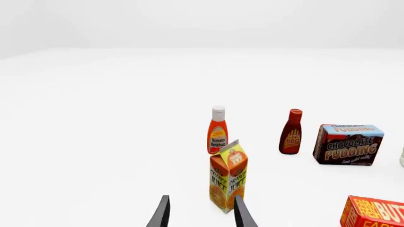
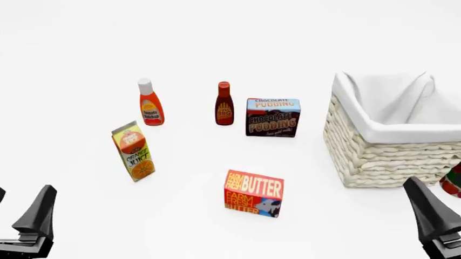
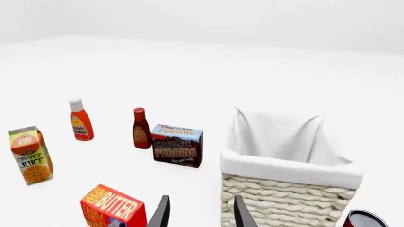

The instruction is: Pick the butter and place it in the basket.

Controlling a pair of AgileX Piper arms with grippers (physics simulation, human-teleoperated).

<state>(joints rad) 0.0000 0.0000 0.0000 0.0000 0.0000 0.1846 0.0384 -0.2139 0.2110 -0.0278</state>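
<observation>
The butter (image 2: 253,193), a red-orange box with yellow and white lettering, stands on the white table in front of centre. It also shows in the left wrist view (image 1: 372,212) and the right wrist view (image 3: 113,208). The basket (image 2: 381,162), cream wicker with a white cloth lining, stands at the right, apart from the butter; the right wrist view shows it too (image 3: 284,198). My left gripper (image 1: 202,205) is open and empty at the near left, with one finger (image 2: 36,213) in the front view. My right gripper (image 3: 200,205) is open and empty at the near right, in front of the basket.
An orange juice carton (image 2: 133,151) stands at the left. A ketchup bottle (image 2: 150,105), a BBQ sauce bottle (image 2: 224,105) and a chocolate pudding box (image 2: 272,117) stand in a row behind the butter. A red round object (image 2: 454,181) sits beside the basket's right.
</observation>
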